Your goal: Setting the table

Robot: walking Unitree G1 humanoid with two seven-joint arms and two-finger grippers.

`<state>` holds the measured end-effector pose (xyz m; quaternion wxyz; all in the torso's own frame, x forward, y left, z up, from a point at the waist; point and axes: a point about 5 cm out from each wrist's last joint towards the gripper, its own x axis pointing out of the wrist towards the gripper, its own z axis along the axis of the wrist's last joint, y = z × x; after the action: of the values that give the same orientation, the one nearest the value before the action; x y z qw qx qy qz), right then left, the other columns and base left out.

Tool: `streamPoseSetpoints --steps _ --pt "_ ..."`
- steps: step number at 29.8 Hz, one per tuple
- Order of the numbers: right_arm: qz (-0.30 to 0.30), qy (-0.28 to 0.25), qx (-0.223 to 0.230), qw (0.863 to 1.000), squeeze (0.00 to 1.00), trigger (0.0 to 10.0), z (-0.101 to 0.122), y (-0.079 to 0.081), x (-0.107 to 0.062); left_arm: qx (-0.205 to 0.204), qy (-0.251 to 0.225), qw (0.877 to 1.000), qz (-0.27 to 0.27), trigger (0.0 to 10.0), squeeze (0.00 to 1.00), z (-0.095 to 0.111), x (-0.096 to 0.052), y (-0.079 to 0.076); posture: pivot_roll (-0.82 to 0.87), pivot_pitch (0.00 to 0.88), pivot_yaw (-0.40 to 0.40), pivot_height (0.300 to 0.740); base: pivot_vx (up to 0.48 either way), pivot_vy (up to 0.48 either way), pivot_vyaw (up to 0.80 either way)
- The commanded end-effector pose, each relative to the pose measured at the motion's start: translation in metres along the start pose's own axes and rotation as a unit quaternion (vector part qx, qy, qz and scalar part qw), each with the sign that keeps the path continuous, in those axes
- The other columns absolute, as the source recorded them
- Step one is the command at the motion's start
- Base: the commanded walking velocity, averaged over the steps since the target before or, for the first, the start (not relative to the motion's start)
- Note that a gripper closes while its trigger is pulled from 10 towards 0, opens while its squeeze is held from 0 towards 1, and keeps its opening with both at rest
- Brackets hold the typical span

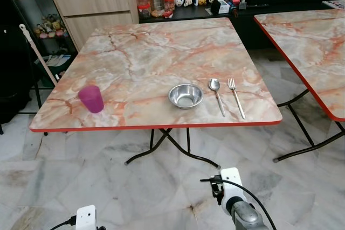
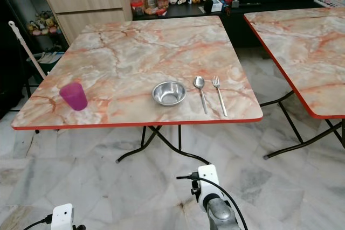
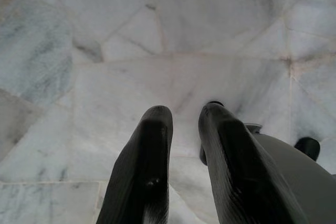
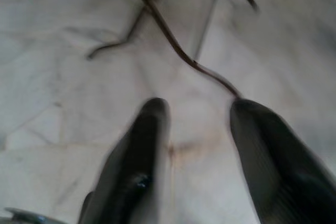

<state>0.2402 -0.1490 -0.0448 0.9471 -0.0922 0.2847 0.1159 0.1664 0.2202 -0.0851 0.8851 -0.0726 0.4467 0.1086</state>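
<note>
Pink cup (image 1: 91, 99), silver bowl (image 1: 185, 96), orange-veined marble table (image 1: 151, 52) with red edge.

Marble-patterned table (image 1: 161, 52), pink cup (image 1: 91, 99) near left edge, steel bowl (image 1: 185, 96), spoon (image 1: 216, 95), fork (image 1: 235, 96) beside it

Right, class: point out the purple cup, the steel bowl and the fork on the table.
purple cup (image 1: 91, 99), left eye view, its side wall.
steel bowl (image 1: 185, 96), left eye view, its inside.
fork (image 1: 236, 97), left eye view, its handle.

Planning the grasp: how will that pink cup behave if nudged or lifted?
The pink cup looks like thin translucent plastic, so probably light. It stands upright and taller than wide near the table's front edge, so a side push may tip it off.
</note>
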Motion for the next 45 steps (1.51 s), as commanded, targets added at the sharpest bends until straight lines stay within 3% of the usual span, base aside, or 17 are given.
streamPoseSetpoints --steps 1,2,3,4,11,13,14,16,18,21,24,25,26,27,29,37,45 --pt "0.015 -0.03 -0.037 0.999 0.0 10.0 0.012 0.004 0.003 0.003 0.012 1.0 0.006 10.0 0.0 -0.006 -0.001 0.003 0.1 0.0 0.083 0.74 0.0 0.0 0.0" --pt "0.015 -0.031 -0.038 0.999 0.0 10.0 0.012 0.004 0.003 0.003 0.012 1.0 0.006 10.0 0.0 -0.006 -0.001 0.003 0.1 0.0 0.083 0.74 0.0 0.0 0.0" --pt "0.037 -0.109 -0.056 0.992 0.0 10.0 0.036 -0.001 0.003 0.001 0.015 1.0 0.008 10.0 0.0 -0.008 -0.002 0.004 0.09 0.0 0.08 0.74 0.0 0.0 0.0" --pt "0.044 -0.131 -0.063 0.988 0.0 10.0 0.043 -0.002 0.003 0.001 0.015 1.0 0.008 10.0 0.0 -0.009 -0.002 0.005 0.09 0.0 0.08 0.74 0.0 0.0 0.0" --pt "0.09 -0.223 -0.09 0.966 0.0 10.0 0.074 0.003 -0.003 0.002 0.023 1.0 0.01 10.0 0.0 -0.014 -0.003 0.005 0.08 0.005 0.079 0.74 0.0 0.0 0.0" --pt "0.118 -0.272 -0.088 0.951 0.0 10.0 0.094 0.014 -0.009 -0.001 0.023 1.0 0.009 10.0 0.0 -0.014 -0.003 0.003 0.08 0.007 0.072 0.74 0.0 0.0 0.0" --pt "0.118 -0.272 -0.088 0.951 0.0 10.0 0.094 0.014 -0.009 -0.001 0.023 1.0 0.009 10.0 0.0 -0.014 -0.003 0.003 0.08 0.007 0.072 0.74 0.0 0.0 0.0" --pt "0.143 -0.334 -0.074 0.929 0.0 10.0 0.128 0.024 -0.016 -0.006 0.02 1.0 0.01 10.0 0.0 -0.013 -0.003 0.001 0.07 0.004 0.064 0.74 0.0 0.0 0.0" --pt "0.143 -0.334 -0.074 0.929 0.0 10.0 0.128 0.024 -0.016 -0.006 0.02 1.0 0.01 10.0 0.0 -0.013 -0.003 0.001 0.07 0.004 0.064 0.74 0.0 0.0 0.0" --pt "0.142 -0.359 -0.06 0.921 0.0 10.0 0.146 0.026 -0.016 -0.009 0.016 1.0 0.012 10.0 0.0 -0.012 -0.002 0.0 0.07 0.002 0.059 0.74 0.0 0.0 0.0" --pt "0.098 -0.359 0.023 0.928 0.03 10.0 0.165 0.018 -0.005 -0.02 0.0 1.0 0.017 10.0 0.0 -0.007 -0.001 -0.002 0.07 0.0 0.056 0.74 0.0 0.0 0.0" --pt "0.098 -0.359 0.023 0.928 0.03 10.0 0.165 0.018 -0.005 -0.02 0.0 1.0 0.017 10.0 0.0 -0.007 -0.001 -0.002 0.07 0.0 0.056 0.74 0.0 0.0 0.0" --pt "0.086 -0.351 0.049 0.931 0.5 10.0 0.168 0.017 -0.001 -0.022 -0.006 1.0 0.018 10.0 0.0 -0.005 -0.001 -0.002 0.07 0.0 0.053 0.74 0.0 0.0 0.0" --pt "0.086 -0.351 0.049 0.931 0.5 10.0 0.168 0.017 -0.001 -0.022 -0.006 1.0 0.018 10.0 0.0 -0.005 -0.001 -0.002 0.07 0.0 0.053 0.74 0.0 0.0 0.0" --pt "0.084 -0.325 0.066 0.94 0.0 10.0 0.168 0.021 0.005 -0.028 -0.013 0.999 0.021 10.0 0.0 -0.002 -0.001 -0.002 0.08 0.0 0.047 0.74 0.0 0.0 0.0" --pt "0.1 -0.31 0.076 0.943 0.0 10.0 0.18 0.041 0.01 -0.028 -0.023 0.999 0.026 10.0 0.0 0.003 0.0 -0.001 0.09 0.0 0.045 0.74 0.107 0.0 0.0" --pt "0.106 -0.307 0.081 0.942 0.0 10.0 0.185 0.045 0.009 -0.028 -0.022 0.999 0.029 10.0 0.0 0.002 0.0 0.0 0.1 0.0 0.048 0.74 0.305 0.0 0.0"
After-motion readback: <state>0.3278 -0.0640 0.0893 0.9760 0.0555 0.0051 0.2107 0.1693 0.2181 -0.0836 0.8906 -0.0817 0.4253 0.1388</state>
